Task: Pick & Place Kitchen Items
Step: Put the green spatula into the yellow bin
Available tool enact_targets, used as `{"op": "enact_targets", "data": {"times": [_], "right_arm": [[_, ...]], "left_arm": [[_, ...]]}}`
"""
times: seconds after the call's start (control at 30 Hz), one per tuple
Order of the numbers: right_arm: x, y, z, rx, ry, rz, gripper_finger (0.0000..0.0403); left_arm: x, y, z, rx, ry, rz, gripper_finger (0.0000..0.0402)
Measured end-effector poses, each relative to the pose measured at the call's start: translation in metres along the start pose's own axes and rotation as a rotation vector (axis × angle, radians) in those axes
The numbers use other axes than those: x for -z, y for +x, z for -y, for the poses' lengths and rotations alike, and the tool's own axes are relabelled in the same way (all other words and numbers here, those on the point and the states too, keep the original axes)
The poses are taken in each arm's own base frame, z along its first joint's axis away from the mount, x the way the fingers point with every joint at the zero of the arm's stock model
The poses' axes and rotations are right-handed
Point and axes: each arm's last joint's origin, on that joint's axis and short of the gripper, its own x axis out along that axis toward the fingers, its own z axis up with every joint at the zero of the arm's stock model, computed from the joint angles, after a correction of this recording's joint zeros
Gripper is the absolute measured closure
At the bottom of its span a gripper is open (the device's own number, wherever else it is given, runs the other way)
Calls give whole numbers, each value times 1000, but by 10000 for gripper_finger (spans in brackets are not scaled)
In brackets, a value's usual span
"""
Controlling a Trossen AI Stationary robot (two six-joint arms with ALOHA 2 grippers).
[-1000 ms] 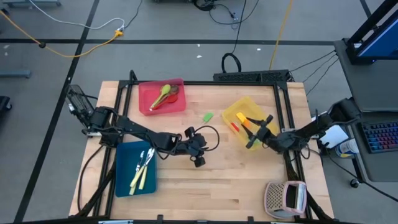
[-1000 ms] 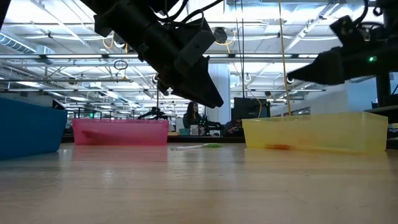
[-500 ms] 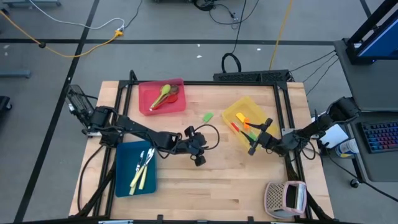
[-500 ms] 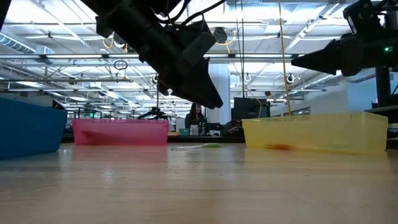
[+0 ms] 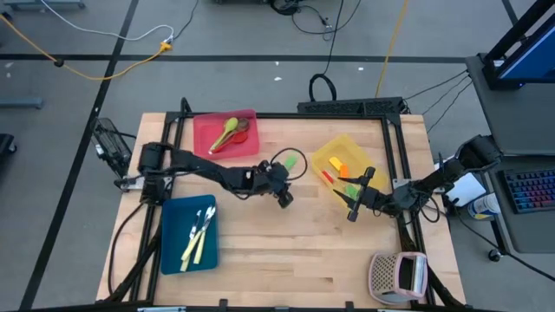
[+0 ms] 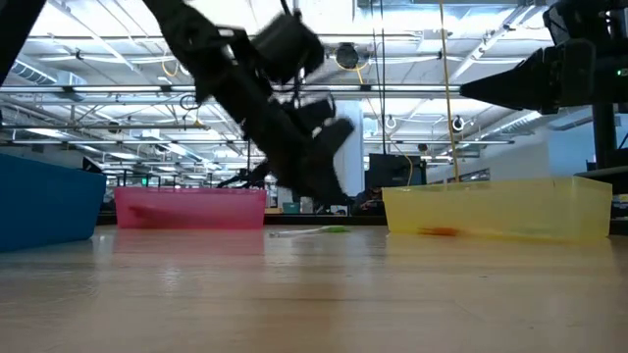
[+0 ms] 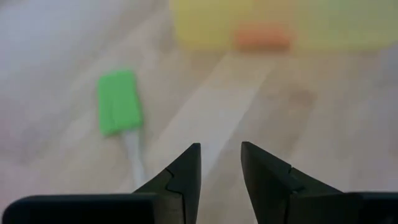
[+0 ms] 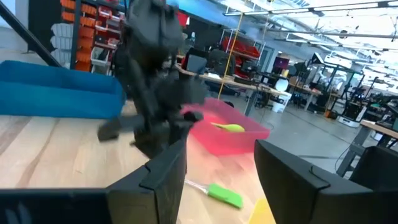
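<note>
A green-headed spatula [image 5: 290, 162] with a clear handle lies flat on the wooden table between the red tray [image 5: 201, 143] and the yellow tray [image 5: 323, 154]. It also shows in the left wrist view [image 7: 117, 110], the right wrist view [image 8: 224, 194] and the low view [image 6: 316, 231]. My left gripper [image 5: 283, 189] is open and empty above the table, just near of the spatula, whose head lies ahead of and to one side of its fingertips [image 7: 220, 168]. My right gripper [image 5: 355, 198] is open and empty [image 8: 217, 168] at the yellow tray's near corner.
The red tray holds green and brown spoons [image 5: 228, 132]. The blue tray [image 5: 173, 251] at the near left holds cream-handled knives [image 5: 198, 236]. The yellow tray holds orange, red and green spatulas [image 5: 340, 170]. A pinkish-grey perforated box [image 5: 399, 276] stands at the near right corner.
My left gripper has swung from the table's middle toward the far edge and a little right, up to the green spatula. My right gripper has drawn back a little toward the near edge, still over the yellow tray's near part.
</note>
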Motion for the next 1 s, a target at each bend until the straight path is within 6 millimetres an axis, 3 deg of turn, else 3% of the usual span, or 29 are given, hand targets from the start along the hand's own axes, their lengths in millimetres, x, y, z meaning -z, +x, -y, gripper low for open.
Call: {"op": "enact_targets", "data": {"times": [0.13, 0.33, 0.47, 0.6, 1.0], "right_arm": [[2, 0, -1, -5, -3, -15, 220], [5, 0, -2, -12, -2, -37, 222], [6, 0, -2, -14, 0, -46, 222], [6, 0, -2, -14, 0, -46, 225], [6, 0, -1, -9, -3, -45, 227]], "left_arm": [[20, 23, -13, -57, 14, -88, 282], [21, 30, -19, -124, -20, -68, 282], [14, 27, -17, -122, 33, 1, 282], [-9, 19, -18, -115, 21, 133, 282], [-20, 40, -64, -24, -51, 83, 282]]}}
